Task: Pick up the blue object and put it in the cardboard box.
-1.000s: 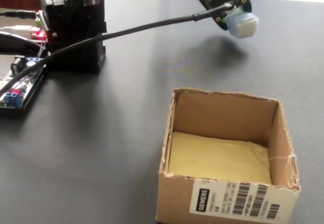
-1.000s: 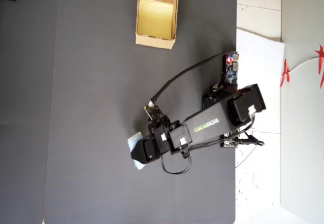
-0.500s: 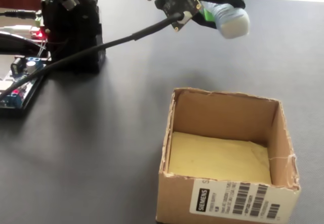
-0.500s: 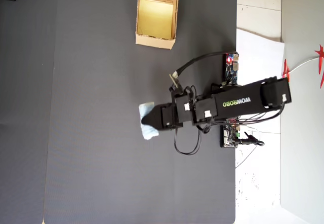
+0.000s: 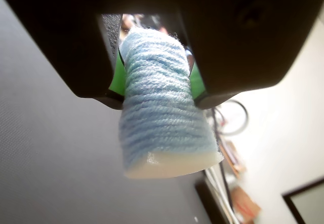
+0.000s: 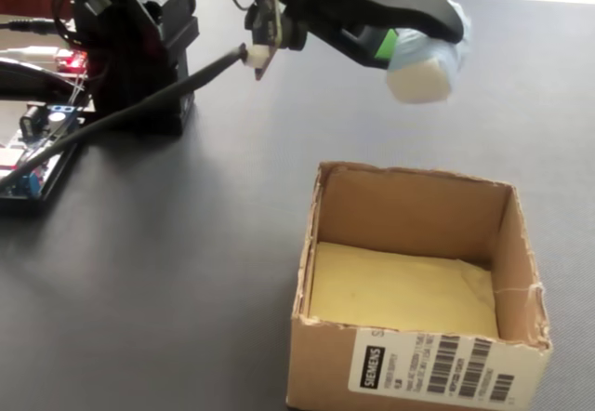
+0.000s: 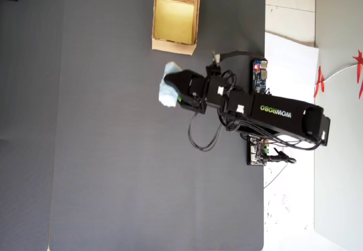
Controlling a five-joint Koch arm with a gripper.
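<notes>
Now the blue object (image 5: 164, 117) hangs lengthwise from the clamping jaws.

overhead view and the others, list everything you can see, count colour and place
blue object: one, pale blue with a whitish end, held in the air off the mat
cardboard box: one, tan with a yellowish inside, open and empty, on the mat near the top edge in the overhead view
mat: one, dark grey, covers most of the table
circuit boards: two, with small lights, beside the arm's base at the mat's right edge in the overhead view
cables: several, black, looping along the arm
arm: one, black, reaching left in the overhead view
claw: one, black with green pads, shut on the blue object
</notes>
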